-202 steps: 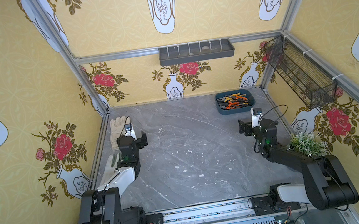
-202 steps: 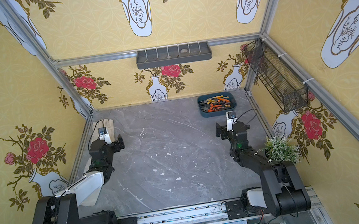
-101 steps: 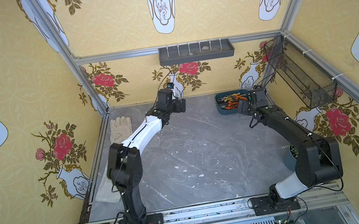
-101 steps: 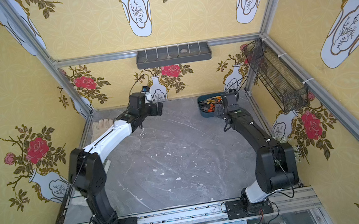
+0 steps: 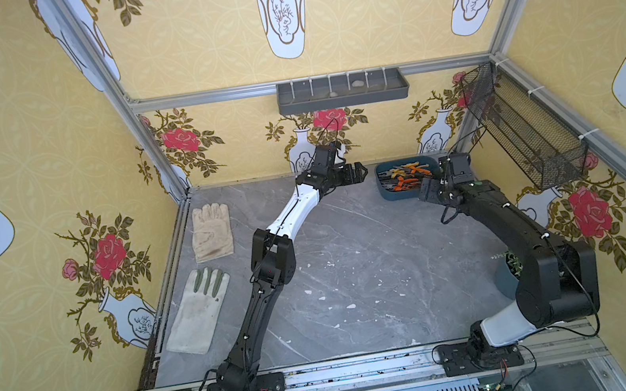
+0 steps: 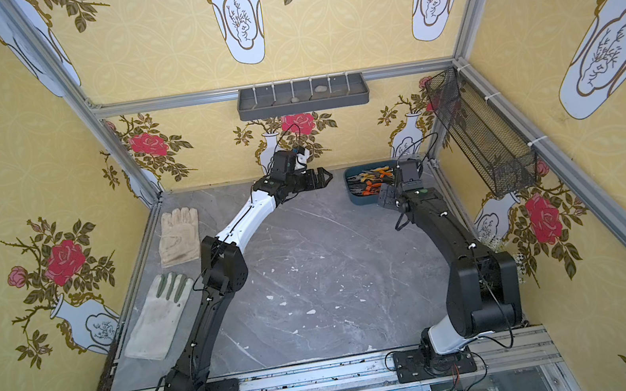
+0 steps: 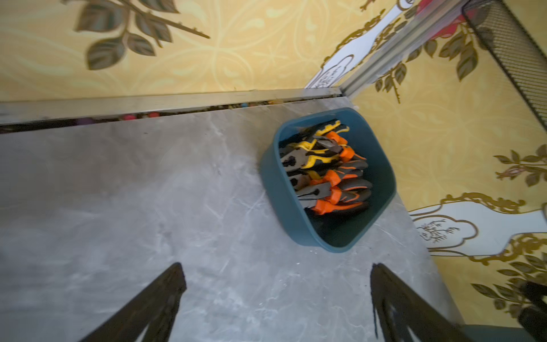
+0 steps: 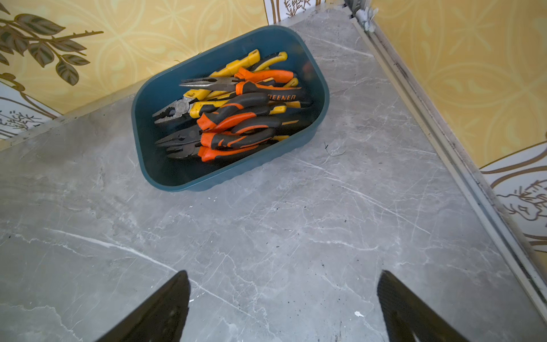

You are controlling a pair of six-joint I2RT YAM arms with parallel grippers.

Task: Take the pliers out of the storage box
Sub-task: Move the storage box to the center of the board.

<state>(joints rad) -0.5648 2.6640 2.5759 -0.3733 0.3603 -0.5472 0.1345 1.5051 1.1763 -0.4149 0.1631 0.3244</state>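
The dark teal storage box (image 5: 385, 194) (image 6: 354, 198) sits at the back right corner of the grey table. Several pliers (image 5: 404, 177) (image 6: 370, 184) with orange-and-black or yellow-and-black handles lie piled inside it. My left gripper (image 5: 360, 171) (image 6: 327, 178) hovers just left of the box, open and empty. In the left wrist view the gripper (image 7: 276, 272) faces the box (image 7: 272, 189) and pliers (image 7: 325, 171). My right gripper (image 5: 424, 189) (image 6: 384, 197) stands at the box's front right, open. Its wrist view shows the gripper (image 8: 284, 274) over bare table short of the box (image 8: 139, 118) and pliers (image 8: 231, 115).
Two pale work gloves (image 5: 211, 231) (image 5: 199, 312) lie along the left edge. A grey divided tray (image 5: 342, 90) hangs on the back wall and a black wire mesh basket (image 5: 522, 129) on the right wall. A small potted plant (image 5: 509, 260) stands behind the right arm.
My left arm has swung from a folded pose near the front out to the back of the table by the box. Both grippers stayed open.
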